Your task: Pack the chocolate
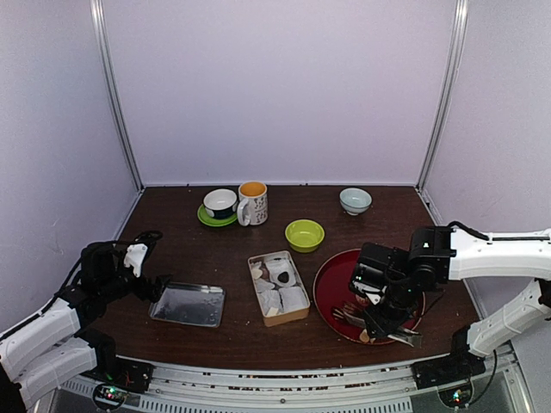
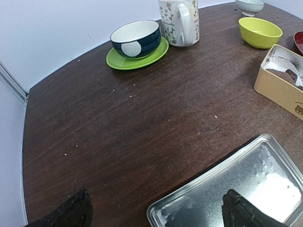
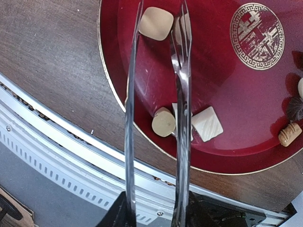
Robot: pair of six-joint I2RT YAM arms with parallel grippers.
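The right claw (image 3: 154,215) grips metal tongs (image 3: 183,94), both arms reaching over a red plate (image 3: 227,85) on the dark wooden surface (image 3: 52,61) — tan and white chocolate (image 3: 163,122) pieces lie near the plate's rim

A dark brown wood-grain table (image 1: 172,249) forms the base of a small booth, enclosed by a pale lilac back wall (image 1: 275,86) and a matching left wall (image 1: 43,129) and right wall (image 1: 508,112). Slim metal posts (image 1: 118,95) run up both rear corners, and a thin metal strip (image 1: 275,184) marks where the back wall meets the tabletop. A grey slotted metal rail (image 1: 284,383) borders the near edge. Soft, even light casts only faint shadows. Small pale specks dot the wood on the left side.
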